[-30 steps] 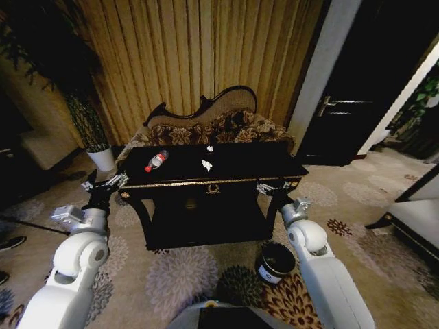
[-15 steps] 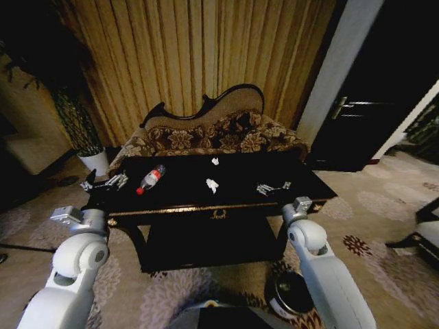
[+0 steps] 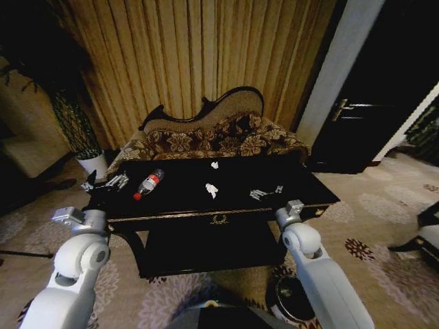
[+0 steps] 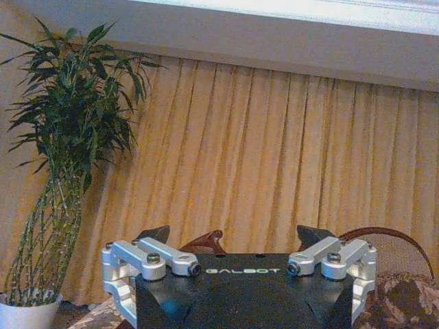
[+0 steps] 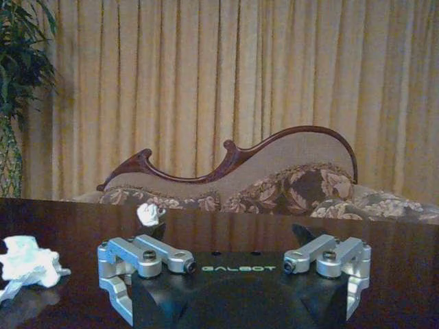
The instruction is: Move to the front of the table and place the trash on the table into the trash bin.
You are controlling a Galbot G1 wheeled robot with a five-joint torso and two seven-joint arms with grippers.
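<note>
The wide glossy black wooden table point(image 3: 233, 199), edged in gold and bearing a gold emblem on its front, is seen directly ahead in the head view, with a lower shelf beneath its top. A small clear plastic bottle with a red label and cap point(image 3: 148, 184) is found lying on its side on the left part of the tabletop. A crumpled white paper scrap point(image 3: 211, 190) is placed near the middle of the top, and a second, smaller white scrap point(image 3: 215, 164) is located farther back, toward the brown floral curved-back sofa point(image 3: 219, 137) that stands behind the table against the pleated golden curtain point(image 3: 199, 55).

The left gripper point(image 3: 108, 183) is held at the left end of the table, just beside the bottle; in the left wrist view its fingers point(image 4: 154, 257) are seen spread apart with nothing between them. The right gripper point(image 3: 266, 192) is held low over the right half of the tabletop, well apart from the nearer scrap; in the right wrist view its fingers point(image 5: 147, 255) are likewise seen spread wide and empty, with the larger scrap point(image 5: 27, 264) to one side and the smaller scrap point(image 5: 148, 214) beyond.

The small dark cylindrical trash bin point(image 3: 291, 298) is seen on the patterned carpet point(image 3: 384, 226) below the right front corner of the table, partly hidden by the right arm. A bamboo plant in a white pot point(image 3: 92, 163) stands to the left of the sofa.
</note>
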